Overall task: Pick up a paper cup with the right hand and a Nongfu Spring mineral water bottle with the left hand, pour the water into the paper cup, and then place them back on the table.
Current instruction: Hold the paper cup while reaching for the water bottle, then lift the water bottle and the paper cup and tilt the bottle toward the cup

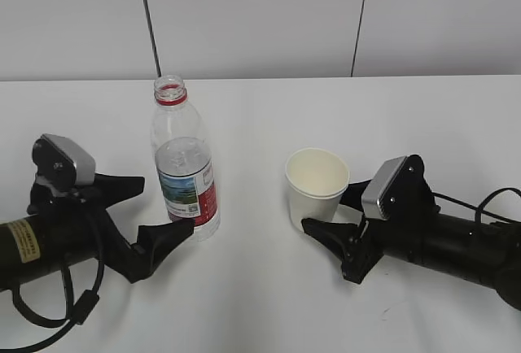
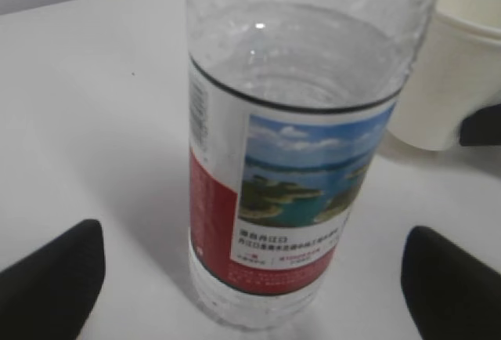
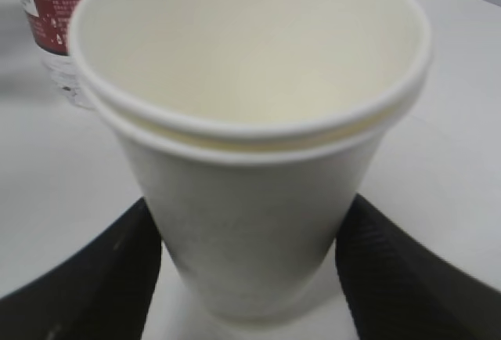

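Cup (image 1: 317, 188) and uncapped bottle (image 1: 185, 166) stand upright on the table (image 1: 260, 288), the cup held by the right gripper, the bottle just ahead of the left one's spread fingers, so the left should close squarely, the right stay gentle on the soft cup, before lifting.

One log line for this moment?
left gripper: open just short of bottle | right gripper: closed on cup | both on table

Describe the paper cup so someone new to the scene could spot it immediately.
On the white table, look right of the tall clear water bottle. The off-white paper cup stands upright between the right gripper's fingers, open-topped, far shorter than the bottle.
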You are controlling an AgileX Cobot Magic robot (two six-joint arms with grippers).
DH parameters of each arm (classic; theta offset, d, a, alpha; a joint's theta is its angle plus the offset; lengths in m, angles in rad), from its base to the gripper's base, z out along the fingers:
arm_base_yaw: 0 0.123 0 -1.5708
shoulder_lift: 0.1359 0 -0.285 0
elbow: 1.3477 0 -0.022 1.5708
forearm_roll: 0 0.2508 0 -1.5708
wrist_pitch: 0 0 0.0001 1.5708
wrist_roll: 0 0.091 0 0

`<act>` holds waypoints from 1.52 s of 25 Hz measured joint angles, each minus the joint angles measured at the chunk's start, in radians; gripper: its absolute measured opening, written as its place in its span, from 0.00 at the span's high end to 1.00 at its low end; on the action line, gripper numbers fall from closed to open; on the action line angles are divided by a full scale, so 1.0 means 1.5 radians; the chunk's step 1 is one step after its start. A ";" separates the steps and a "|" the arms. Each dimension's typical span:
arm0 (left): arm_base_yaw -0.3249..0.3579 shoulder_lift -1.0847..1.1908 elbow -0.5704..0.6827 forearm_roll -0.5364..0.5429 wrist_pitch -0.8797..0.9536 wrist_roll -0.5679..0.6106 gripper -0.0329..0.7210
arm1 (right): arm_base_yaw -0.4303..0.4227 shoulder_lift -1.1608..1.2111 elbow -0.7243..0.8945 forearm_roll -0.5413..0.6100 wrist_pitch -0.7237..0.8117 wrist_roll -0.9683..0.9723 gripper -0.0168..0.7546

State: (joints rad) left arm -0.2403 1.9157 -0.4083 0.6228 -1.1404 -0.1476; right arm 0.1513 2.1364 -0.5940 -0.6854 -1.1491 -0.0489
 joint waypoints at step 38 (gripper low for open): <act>-0.061 0.063 -0.118 0.012 0.000 -0.018 0.12 | 0.000 -0.062 0.000 -0.072 0.000 0.033 0.33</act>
State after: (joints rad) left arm -0.3311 2.0105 -0.5849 0.6412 -1.1401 -0.1740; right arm 0.1513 2.0439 -0.5940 -0.7936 -1.1491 0.0000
